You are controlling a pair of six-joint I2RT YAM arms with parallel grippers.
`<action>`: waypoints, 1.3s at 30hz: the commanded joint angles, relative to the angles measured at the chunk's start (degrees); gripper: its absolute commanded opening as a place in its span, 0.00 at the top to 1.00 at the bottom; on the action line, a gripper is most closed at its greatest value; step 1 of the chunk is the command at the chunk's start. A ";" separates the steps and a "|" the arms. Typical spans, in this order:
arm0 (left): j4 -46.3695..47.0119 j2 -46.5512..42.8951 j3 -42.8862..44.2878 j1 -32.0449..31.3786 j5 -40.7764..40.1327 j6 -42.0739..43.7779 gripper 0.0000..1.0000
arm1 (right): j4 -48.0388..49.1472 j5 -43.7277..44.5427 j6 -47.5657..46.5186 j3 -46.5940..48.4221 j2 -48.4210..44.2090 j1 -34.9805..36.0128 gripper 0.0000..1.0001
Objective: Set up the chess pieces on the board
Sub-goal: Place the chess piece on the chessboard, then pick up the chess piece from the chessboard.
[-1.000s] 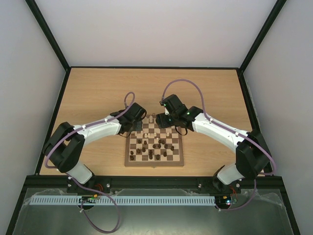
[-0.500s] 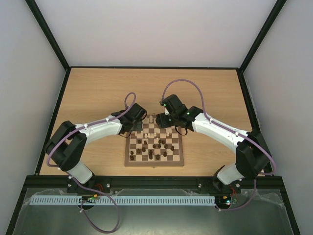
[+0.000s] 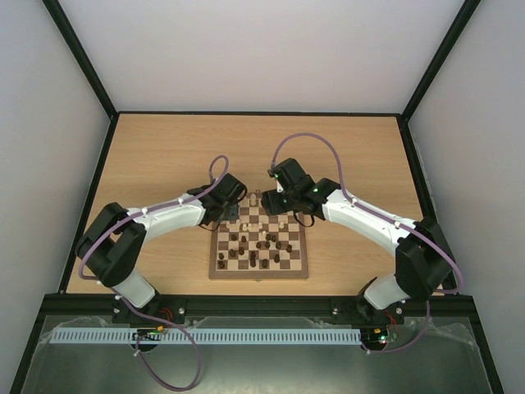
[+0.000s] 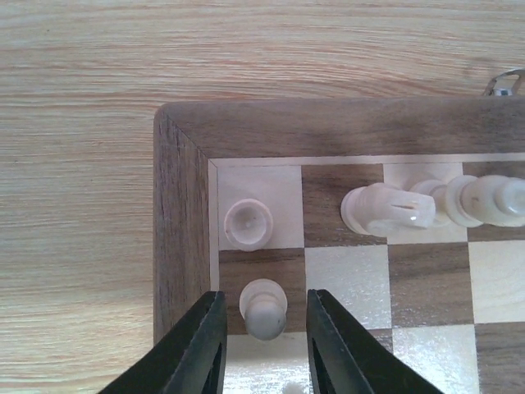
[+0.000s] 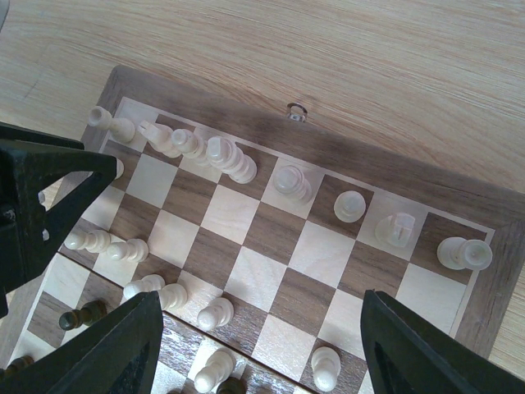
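Board [image 4: 184, 205] holding cream and dark pieces [image 5: 221, 156]: cream pawn [image 4: 264, 308] by its corner between left fingers [image 4: 201, 345], narrowly parted, not gripping; right fingers [image 5: 107, 345] wide, empty; arms [image 3: 164, 217] placed as before.

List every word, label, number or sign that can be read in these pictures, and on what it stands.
None can be read. The border of the board carries no letters or numbers, and the chess pieces are unmarked.
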 commanded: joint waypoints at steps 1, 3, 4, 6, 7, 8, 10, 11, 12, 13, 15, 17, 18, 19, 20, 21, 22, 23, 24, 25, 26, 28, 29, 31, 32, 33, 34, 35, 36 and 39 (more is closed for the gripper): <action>-1.92 -2.60 1.02 -0.74 -1.53 -0.55 0.69 | -0.48 0.03 -0.12 -0.28 0.63 0.31 0.33; -2.76 -4.05 1.25 -0.94 -1.82 -0.84 0.66 | -0.48 -0.01 -0.12 -0.26 0.58 0.37 0.33; -3.50 -4.94 1.40 -1.19 -2.15 -1.01 0.64 | -0.48 0.05 -0.12 -0.24 0.58 0.43 0.33; -4.67 -7.35 1.71 -1.82 -3.06 -1.36 0.61 | -0.48 0.18 -0.07 -0.25 0.51 0.43 0.33; -5.20 -8.79 1.81 -2.15 -3.57 -1.47 0.59 | -0.56 0.24 -0.11 -0.35 0.47 0.44 0.33; -5.71 -10.37 1.85 -2.42 -3.99 -1.55 0.56 | -0.61 0.32 -0.15 -0.31 0.44 0.39 0.33; -6.37 -13.51 1.89 -2.83 -5.02 -1.29 0.49 | -0.72 0.51 -0.20 -0.30 0.52 0.43 0.33; -6.31 -15.00 1.72 -2.93 -5.32 -0.92 0.45 | -0.80 0.58 -0.18 -0.24 0.59 0.41 0.33; -5.96 -16.76 1.36 -3.01 -5.72 -0.45 0.41 | -0.97 0.73 -0.20 -0.22 0.68 0.43 0.33; -5.36 -18.15 0.80 -2.97 -6.10 0.38 0.37 | -1.34 0.93 -0.27 -0.10 0.78 0.44 0.33; -3.35 -20.74 -0.19 -2.90 -6.60 2.24 0.25 | -1.89 1.71 -0.25 0.16 0.92 0.43 0.33; -1.59 -22.25 -0.52 -2.55 -6.91 3.80 0.12 | -2.69 3.01 -0.21 0.49 1.24 0.44 0.32; -0.71 -22.49 -0.66 -2.21 -6.89 4.33 0.06 | -3.26 3.68 -0.21 0.77 1.56 0.39 0.32; 0.11 -22.75 -0.91 -1.53 -6.44 4.21 0.01 | -3.80 4.30 -0.16 1.02 1.99 0.41 0.33; 1.54 -22.93 -1.31 -0.97 -5.92 4.36 0.01 | -4.27 4.94 -0.06 1.23 2.45 0.42 0.36; 2.72 -23.05 -1.55 -0.55 -5.74 4.04 0.01 | -5.12 5.39 0.02 1.61 3.20 0.44 0.38; 3.84 -23.09 -1.85 -0.39 -5.72 3.85 0.01 | -5.76 5.76 0.24 1.97 3.65 0.44 0.39; 4.94 -23.01 -2.15 -0.17 -5.57 3.81 0.01 | -5.90 5.79 0.59 1.83 3.89 0.44 0.42; 5.78 -23.01 -2.53 -0.14 -5.51 3.94 0.01 | -5.91 5.46 0.84 1.40 3.88 0.44 0.45; 6.73 -23.05 -3.14 -0.09 -5.57 4.11 0.01 | -6.05 4.90 1.23 0.77 3.84 0.42 0.47; 7.52 -23.14 -3.79 -0.05 -5.71 4.25 0.00 | -6.03 4.35 1.54 -0.07 3.61 0.48 0.48; 9.14 -23.67 -5.42 -0.05 -6.29 4.32 0.01 | -5.95 3.39 2.08 -2.06 2.68 0.60 0.50; 9.91 -24.04 -6.31 -0.01 -6.37 4.47 0.01 | -6.35 3.50 2.27 -2.76 2.38 0.66 0.50; 11.28 -24.66 -7.83 0.06 -5.91 4.48 0.00 | -7.35 4.39 2.67 -3.84 1.81 0.77 0.52; 11.66 -24.88 -8.54 0.04 -5.60 4.51 0.01 | -7.67 4.61 2.81 -4.42 1.37 0.77 0.53; 11.90 -24.92 -8.81 0.00 -5.28 4.41 0.00 | -7.79 4.78 2.98 -4.89 1.03 0.85 0.54; 12.12 -24.94 -8.98 -0.04 -4.98 4.37 0.01 | -8.02 4.81 3.08 -5.47 0.64 0.85 0.56; 12.26 -24.91 -9.25 -0.05 -4.76 4.20 0.00 | -8.17 4.82 3.39 -5.94 0.36 0.87 0.57; 12.48 -24.99 -9.37 -0.05 -4.42 4.07 0.00 | -8.33 4.82 3.64 -6.44 0.24 0.94 0.57; 13.58 -25.33 -10.25 -0.31 -3.05 3.54 0.01 | -8.68 5.11 4.20 -7.09 0.20 1.11 0.62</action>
